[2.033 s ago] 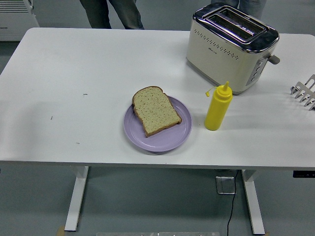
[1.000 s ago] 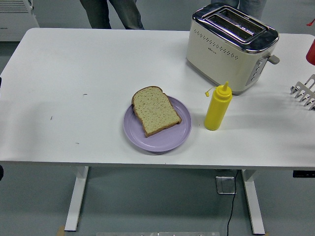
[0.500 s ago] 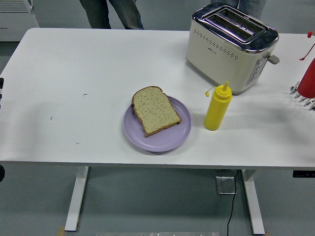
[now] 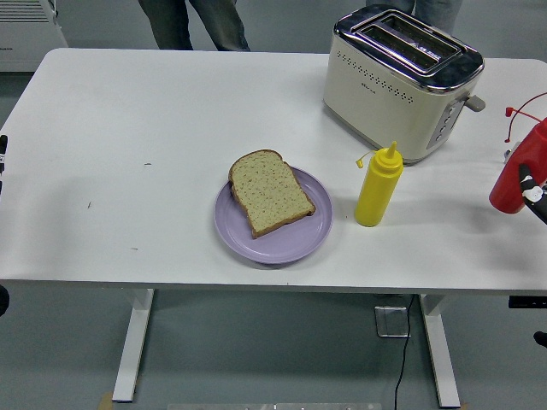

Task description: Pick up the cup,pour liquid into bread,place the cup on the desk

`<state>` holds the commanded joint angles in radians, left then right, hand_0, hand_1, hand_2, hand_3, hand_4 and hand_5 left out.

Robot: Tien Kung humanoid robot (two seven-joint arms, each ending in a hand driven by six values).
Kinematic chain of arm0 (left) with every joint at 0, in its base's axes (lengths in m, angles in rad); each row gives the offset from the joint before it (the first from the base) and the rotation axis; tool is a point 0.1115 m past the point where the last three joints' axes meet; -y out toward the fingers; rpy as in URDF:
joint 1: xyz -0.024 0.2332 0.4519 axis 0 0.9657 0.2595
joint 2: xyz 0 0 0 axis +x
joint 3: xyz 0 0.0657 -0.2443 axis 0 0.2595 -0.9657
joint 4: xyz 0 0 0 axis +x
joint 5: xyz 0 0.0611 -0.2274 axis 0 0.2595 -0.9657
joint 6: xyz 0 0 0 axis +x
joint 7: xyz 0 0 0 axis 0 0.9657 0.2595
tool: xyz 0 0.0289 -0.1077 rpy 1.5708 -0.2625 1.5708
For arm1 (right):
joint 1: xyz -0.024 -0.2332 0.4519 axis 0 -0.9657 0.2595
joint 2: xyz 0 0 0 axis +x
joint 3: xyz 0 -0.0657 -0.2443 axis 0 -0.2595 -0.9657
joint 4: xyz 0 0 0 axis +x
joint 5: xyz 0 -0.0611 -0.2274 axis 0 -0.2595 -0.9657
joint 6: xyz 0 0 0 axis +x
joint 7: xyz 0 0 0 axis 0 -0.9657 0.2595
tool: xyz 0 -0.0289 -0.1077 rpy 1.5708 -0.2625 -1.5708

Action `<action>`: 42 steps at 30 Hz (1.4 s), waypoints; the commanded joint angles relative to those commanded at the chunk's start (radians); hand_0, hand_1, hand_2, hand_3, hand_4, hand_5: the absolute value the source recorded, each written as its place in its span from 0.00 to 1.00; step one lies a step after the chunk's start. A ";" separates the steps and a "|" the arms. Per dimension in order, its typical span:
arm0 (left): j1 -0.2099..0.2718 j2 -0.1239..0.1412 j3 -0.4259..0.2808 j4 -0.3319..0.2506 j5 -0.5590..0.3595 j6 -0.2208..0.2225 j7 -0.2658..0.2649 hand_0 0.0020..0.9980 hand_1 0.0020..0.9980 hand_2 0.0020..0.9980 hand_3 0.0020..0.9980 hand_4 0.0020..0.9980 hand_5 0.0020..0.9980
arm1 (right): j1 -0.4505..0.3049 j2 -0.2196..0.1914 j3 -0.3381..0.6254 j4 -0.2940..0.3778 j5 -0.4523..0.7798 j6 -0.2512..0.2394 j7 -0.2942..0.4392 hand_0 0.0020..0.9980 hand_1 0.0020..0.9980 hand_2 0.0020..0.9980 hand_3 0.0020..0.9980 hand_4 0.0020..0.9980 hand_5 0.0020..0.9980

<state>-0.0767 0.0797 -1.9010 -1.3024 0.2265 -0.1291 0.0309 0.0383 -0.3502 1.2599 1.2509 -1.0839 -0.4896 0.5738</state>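
A slice of bread (image 4: 270, 193) lies on a lilac plate (image 4: 295, 240) near the table's middle front. A yellow squeeze bottle (image 4: 378, 187) stands upright just right of the plate. No cup shows. At the right edge a red squeeze bottle (image 4: 518, 173) hangs tilted, its cap strap up, with black fingers of my right hand (image 4: 532, 190) wrapped on its side; most of that hand is cut off by the picture's edge. Only a black sliver of my left arm (image 4: 2, 158) shows at the left edge.
A cream and chrome toaster (image 4: 402, 81) stands at the back right, behind the yellow bottle. A bit of metal rack (image 4: 508, 155) peeks out behind the red bottle. One person's legs (image 4: 192, 21) stand at the far side, another's (image 4: 436, 10) behind the toaster.
The red bottle has come in from the right edge, moving down and leftward with my right hand on it, and now covers the metal rack. A sliver of my left arm appeared.
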 joint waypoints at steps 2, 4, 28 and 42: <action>-0.001 0.000 0.001 0.000 0.000 0.000 0.000 0.83 0.82 0.86 0.82 0.65 1.00 | 0.000 0.009 -0.010 -0.018 -0.008 -0.002 0.003 0.40 0.44 0.48 0.54 0.50 0.00; -0.002 0.000 0.002 0.000 0.000 0.000 0.000 0.83 0.82 0.86 0.82 0.65 1.00 | 0.001 0.015 -0.020 -0.036 -0.010 -0.004 0.007 0.40 0.44 0.48 0.54 0.50 0.00; -0.002 -0.004 -0.002 -0.001 -0.001 0.000 -0.001 0.83 0.82 0.86 0.82 0.65 1.00 | 0.115 0.031 -0.059 -0.214 -0.032 -0.025 0.038 0.41 0.44 0.48 0.55 0.49 0.00; -0.002 -0.004 -0.002 -0.002 -0.001 0.001 -0.001 0.83 0.82 0.86 0.82 0.65 1.00 | 0.116 0.042 -0.072 -0.280 -0.020 -0.022 0.056 0.45 0.45 0.48 0.55 0.50 0.00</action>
<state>-0.0791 0.0760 -1.9034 -1.3039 0.2252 -0.1285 0.0302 0.1541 -0.3085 1.1876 0.9705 -1.1040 -0.5115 0.6300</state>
